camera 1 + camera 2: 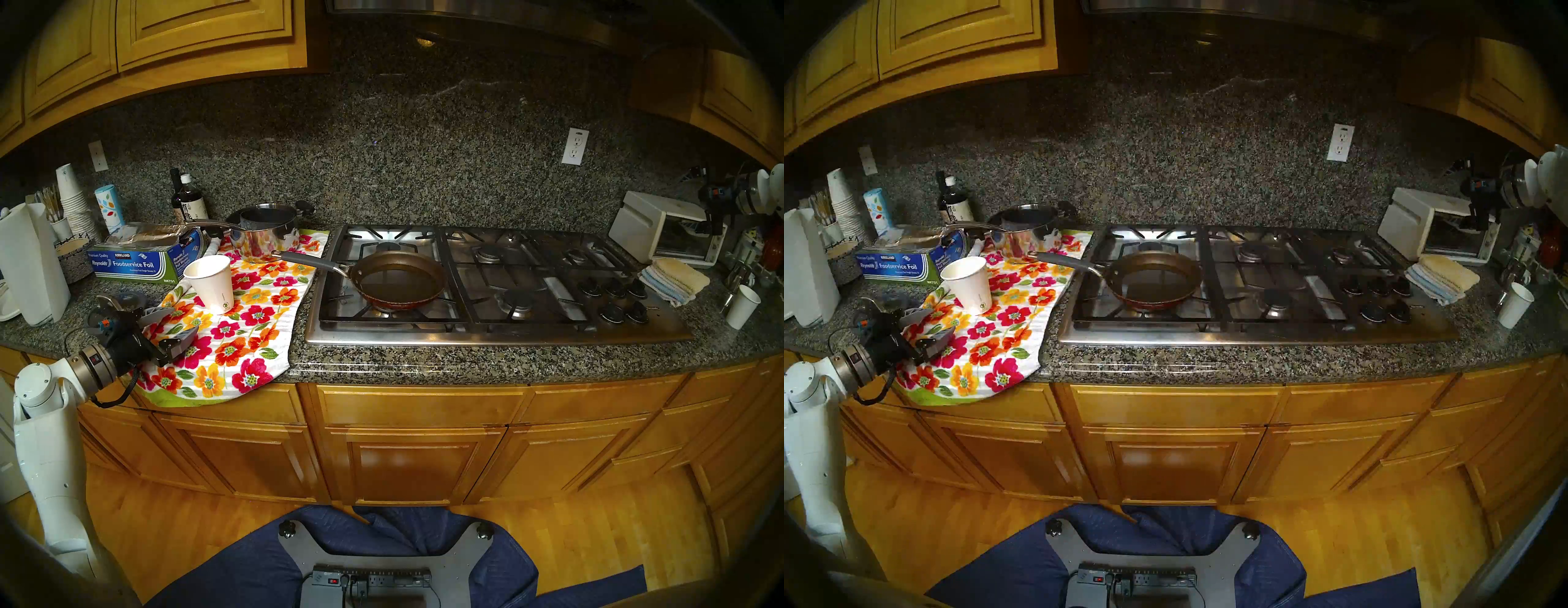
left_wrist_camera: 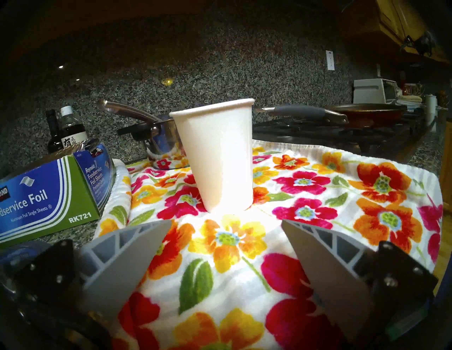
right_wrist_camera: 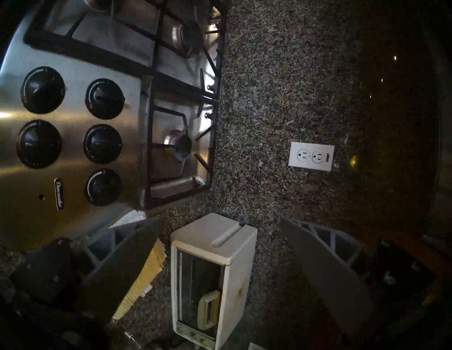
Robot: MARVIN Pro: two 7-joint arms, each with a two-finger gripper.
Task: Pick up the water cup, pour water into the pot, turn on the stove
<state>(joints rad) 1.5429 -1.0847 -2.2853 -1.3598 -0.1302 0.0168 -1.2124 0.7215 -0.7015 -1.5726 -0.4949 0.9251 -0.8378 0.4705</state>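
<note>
The water cup, white paper with a small green logo low on its side, stands upright on a floral towel. My left gripper hovers just short of it, open, with nothing between its fingers. The pot, a shallow brown pan with a grey handle, rests on the front left burner of the stove. The black knobs sit at its right end. My right gripper is open above the toaster oven.
A steel saucepan, a foil box and bottles stand behind the cup. At far left are a paper towel roll and stacked cups. A toaster oven, folded cloths and a plain cup lie right of the stove.
</note>
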